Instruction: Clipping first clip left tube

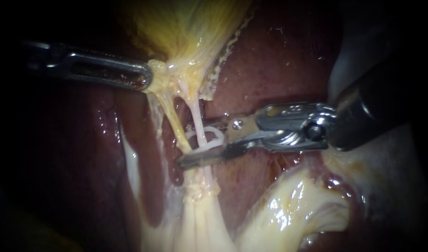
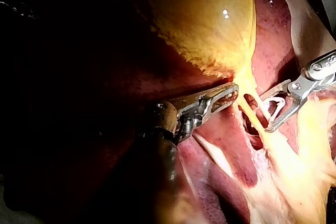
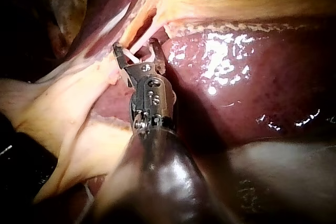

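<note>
My left instrument (image 1: 148, 77) comes in from the left, its jaws shut on the pale tissue where the yellow gallbladder (image 1: 186, 28) narrows, holding it taut. Two thin tubes run down from there: a yellowish left tube (image 1: 172, 116) and a paler right tube (image 1: 197, 116). My right instrument (image 1: 188, 144) reaches in from the right. Its jaws stand apart and hold a white clip (image 1: 214, 137). Only the paler tube crosses the gap between the jaws. The clip shows on either side of the paler tube. The left wrist view shows the same jaws (image 2: 266, 114) and clip (image 2: 277, 103).
Dark red liver (image 1: 270, 60) lies behind and to the right of the tubes. Glistening pale fatty tissue (image 1: 288, 210) bulges below my right instrument. A pale strand (image 1: 130, 163) runs down left of the tubes.
</note>
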Robot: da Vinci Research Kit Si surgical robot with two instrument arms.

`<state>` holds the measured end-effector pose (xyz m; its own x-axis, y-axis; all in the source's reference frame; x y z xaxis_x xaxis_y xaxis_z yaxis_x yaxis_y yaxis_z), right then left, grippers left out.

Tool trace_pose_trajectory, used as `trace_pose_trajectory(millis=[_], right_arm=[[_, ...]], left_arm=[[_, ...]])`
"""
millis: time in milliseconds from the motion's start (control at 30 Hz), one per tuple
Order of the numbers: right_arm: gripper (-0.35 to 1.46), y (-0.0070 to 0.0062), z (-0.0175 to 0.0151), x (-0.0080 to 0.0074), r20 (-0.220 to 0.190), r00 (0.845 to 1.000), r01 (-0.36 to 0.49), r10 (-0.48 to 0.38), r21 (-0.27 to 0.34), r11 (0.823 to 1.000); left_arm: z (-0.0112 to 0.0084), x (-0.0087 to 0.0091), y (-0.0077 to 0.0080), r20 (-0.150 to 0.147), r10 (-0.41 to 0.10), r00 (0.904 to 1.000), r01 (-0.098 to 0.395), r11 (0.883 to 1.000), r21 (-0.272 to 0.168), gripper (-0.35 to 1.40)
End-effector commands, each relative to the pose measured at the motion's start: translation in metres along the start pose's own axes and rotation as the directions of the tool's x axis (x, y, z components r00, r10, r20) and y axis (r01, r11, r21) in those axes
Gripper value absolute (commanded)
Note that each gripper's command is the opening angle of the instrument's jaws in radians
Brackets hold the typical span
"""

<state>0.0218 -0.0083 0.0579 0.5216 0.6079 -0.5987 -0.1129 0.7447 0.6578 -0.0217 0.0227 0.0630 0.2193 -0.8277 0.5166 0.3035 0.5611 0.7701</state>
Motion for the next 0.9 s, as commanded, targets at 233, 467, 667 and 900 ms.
trace_pose_trajectory(millis=[233, 467, 667, 900], right_arm=[[0.50, -0.0008, -0.0027, -0.0005, 0.006, 1.000, 0.008, -0.009, 0.063, 0.998], [0.50, -0.0023, -0.0042, 0.0018, -0.047, 0.999, 0.006, 0.002, 0.163, 0.987], [0.50, -0.0036, -0.0040, 0.0029, -0.073, 0.997, 0.016, -0.002, 0.195, 0.981], [0.50, -0.0026, -0.0023, 0.0016, -0.071, 0.997, 0.025, -0.011, 0.196, 0.980]], left_arm=[[0.0000, 0.0000, 0.0000, 0.000, 0.001, 1.0000, -0.001, 1.000, -0.001, -0.35], [0.0000, 0.0000, 0.0000, 0.000, 0.001, 1.0000, -0.001, 1.000, -0.001, -0.35], [0.0000, 0.0000, 0.0000, 0.000, 0.001, 1.0000, -0.001, 1.000, -0.001, -0.35], [0.0000, 0.0000, 0.0000, 0.000, 0.001, 1.0000, -0.001, 1.000, -0.001, -0.35]])
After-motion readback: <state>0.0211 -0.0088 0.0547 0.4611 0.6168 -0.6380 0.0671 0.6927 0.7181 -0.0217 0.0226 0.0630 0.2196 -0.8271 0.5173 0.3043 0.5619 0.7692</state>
